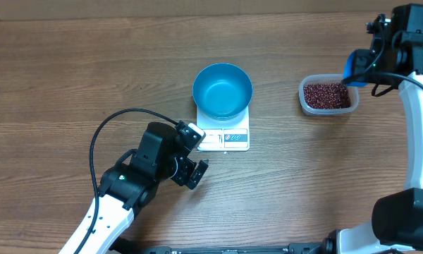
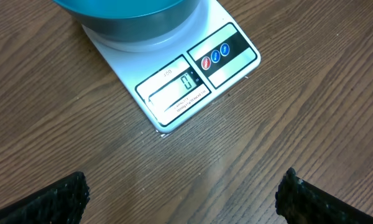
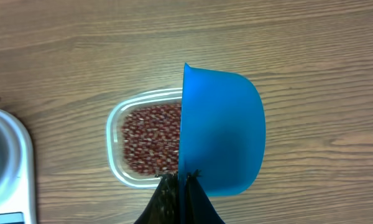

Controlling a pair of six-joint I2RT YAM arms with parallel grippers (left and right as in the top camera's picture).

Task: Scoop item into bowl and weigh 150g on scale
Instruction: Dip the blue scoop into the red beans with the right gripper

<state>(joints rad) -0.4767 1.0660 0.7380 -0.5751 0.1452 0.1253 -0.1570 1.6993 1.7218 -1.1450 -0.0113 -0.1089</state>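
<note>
The bright-blue bowl (image 1: 222,89) stands empty on the white scale (image 1: 223,138), whose display (image 2: 177,90) reads 0. Red-brown beans (image 1: 326,94) fill a clear tub (image 1: 307,103) to the right. My right gripper (image 3: 183,177) hangs above the tub's right end, shut on the handle of a small blue scoop (image 3: 221,134), held on edge; in the overhead view the scoop (image 1: 350,65) shows at the tub's far right corner. My left gripper (image 2: 181,196) stands open over bare table just in front of the scale, with nothing between its fingers (image 2: 62,198).
Wooden table (image 1: 70,77) all round. A black cable (image 1: 123,116) loops from the left arm beside the scale. The right arm's white link (image 1: 419,120) runs down the right edge.
</note>
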